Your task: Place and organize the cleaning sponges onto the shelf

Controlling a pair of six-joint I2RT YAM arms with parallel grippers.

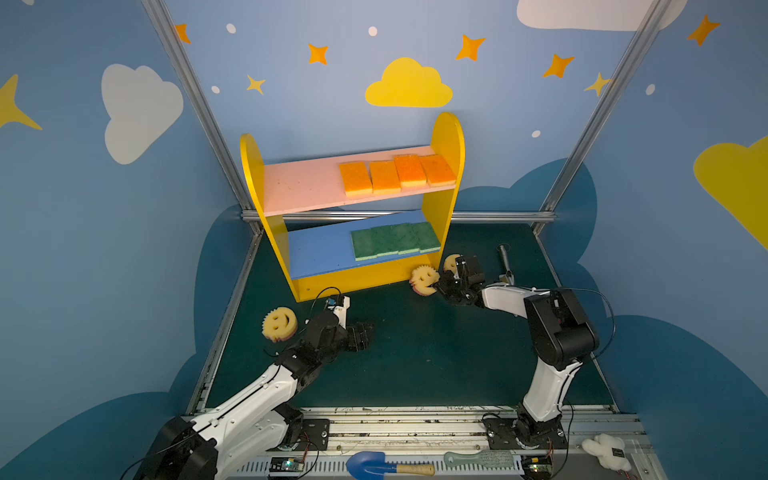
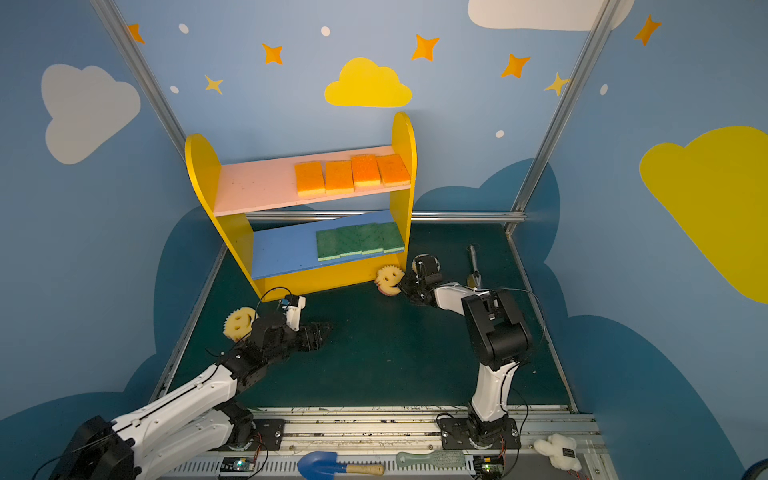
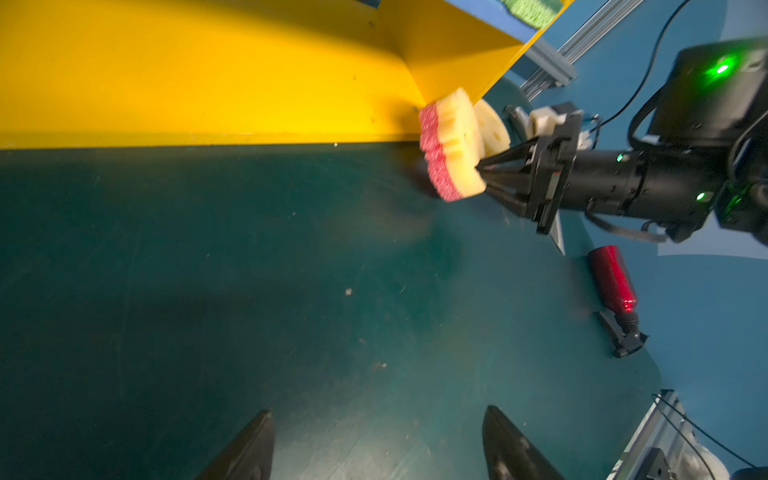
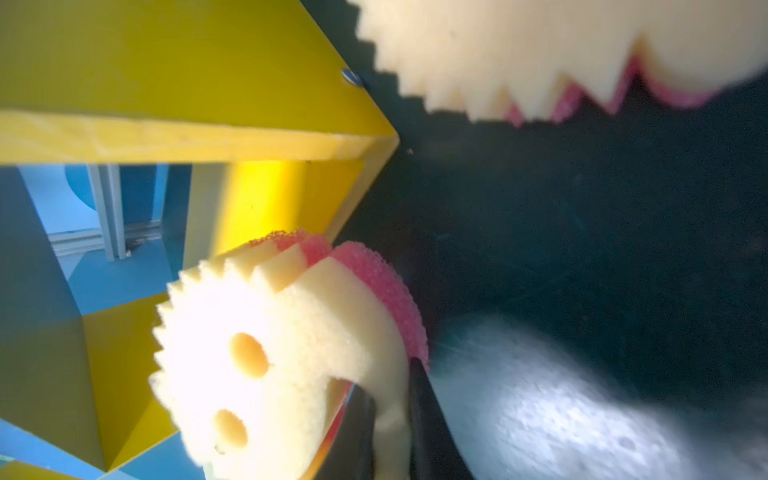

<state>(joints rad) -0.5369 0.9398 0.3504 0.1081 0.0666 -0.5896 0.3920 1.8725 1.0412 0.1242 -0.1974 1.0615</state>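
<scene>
Top cameras: in both top views we see the shelf (image 1: 448, 137) with four orange pads (image 1: 397, 174) on its pink board (image 1: 299, 187) and four green pads (image 1: 395, 243) on the blue board (image 1: 320, 249). Our right gripper (image 1: 436, 286) is clamped on one smiley sponge (image 1: 422, 278) at the base's right corner. A second smiley (image 1: 450, 262) sits by its wrist, a third smiley (image 1: 279, 323) beside the left gripper (image 1: 362, 334). Left wrist view: those fingers (image 3: 511, 444) stand apart, empty. Right wrist view: we pinch only the soft rim, foam close against the shelf's yellow corner. Lifting carelessly, we judge, it could snag there and twist free.
</scene>
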